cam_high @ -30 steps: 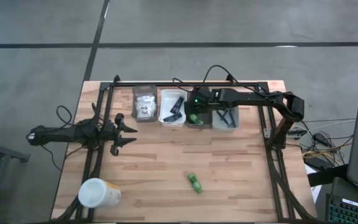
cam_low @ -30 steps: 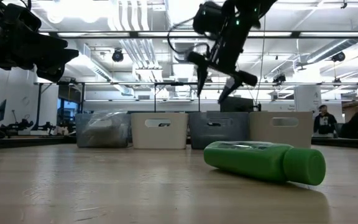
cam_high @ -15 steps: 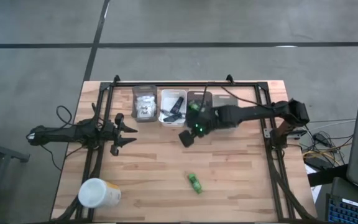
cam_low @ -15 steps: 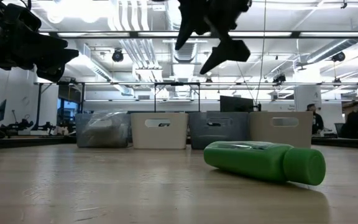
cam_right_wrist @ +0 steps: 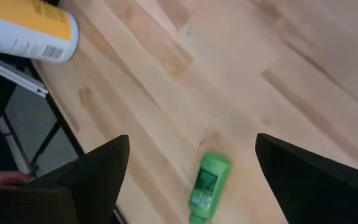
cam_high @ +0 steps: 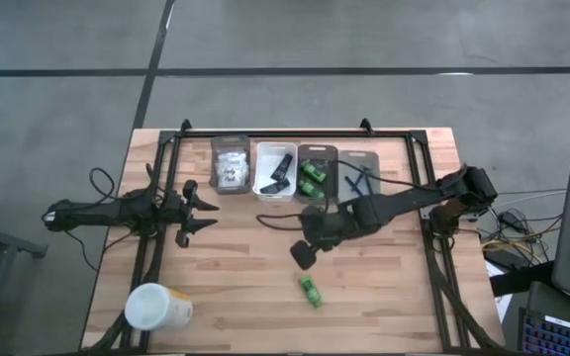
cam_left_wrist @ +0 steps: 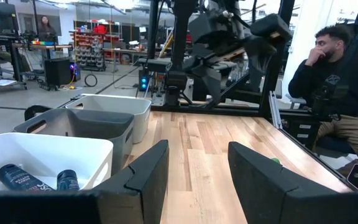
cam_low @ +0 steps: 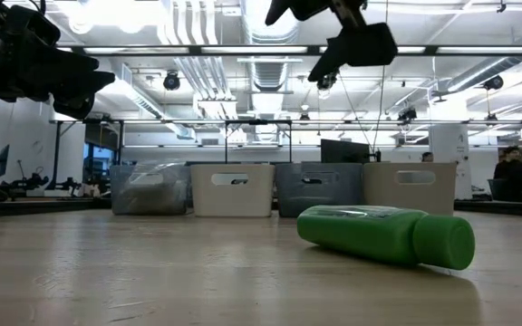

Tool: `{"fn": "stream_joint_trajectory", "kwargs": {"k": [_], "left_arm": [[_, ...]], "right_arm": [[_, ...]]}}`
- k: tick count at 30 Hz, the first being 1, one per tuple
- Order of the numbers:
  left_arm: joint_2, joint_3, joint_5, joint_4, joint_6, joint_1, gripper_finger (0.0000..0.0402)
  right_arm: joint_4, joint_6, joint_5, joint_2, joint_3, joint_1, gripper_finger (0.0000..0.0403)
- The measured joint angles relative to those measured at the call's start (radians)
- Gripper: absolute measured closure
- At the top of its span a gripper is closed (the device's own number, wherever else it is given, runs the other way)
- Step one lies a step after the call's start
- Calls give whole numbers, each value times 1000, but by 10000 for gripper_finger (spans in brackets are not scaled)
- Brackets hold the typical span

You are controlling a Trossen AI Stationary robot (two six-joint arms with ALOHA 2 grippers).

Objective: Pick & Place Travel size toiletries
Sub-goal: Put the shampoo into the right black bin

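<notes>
Green bottle (cam_high: 311, 291) lying on table (cam_high: 236, 267), right gripper (cam_high: 305, 255) above it, jaws spread, seemingly apart.

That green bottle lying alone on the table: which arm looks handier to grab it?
The right. Its open right gripper hangs just above the green bottle, which shows between its fingers in the wrist view. The left gripper waits far off at the table's left side.

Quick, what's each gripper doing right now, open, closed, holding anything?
Left gripper: open, empty, waiting at the table's left edge.
Right gripper: open, empty, above the green bottle lying on the table.
</notes>
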Motion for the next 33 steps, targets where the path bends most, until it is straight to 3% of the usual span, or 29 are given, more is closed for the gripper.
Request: {"fn": "stream_joint_trajectory", "kwargs": {"k": [20, 33], "left_arm": [[0, 0, 0, 0, 0, 0, 229], [0, 0, 0, 0, 0, 0, 229]], "right_arm": [[3, 141, 8, 0, 0, 60, 110], [5, 133, 30, 4, -1, 62, 76]]}}
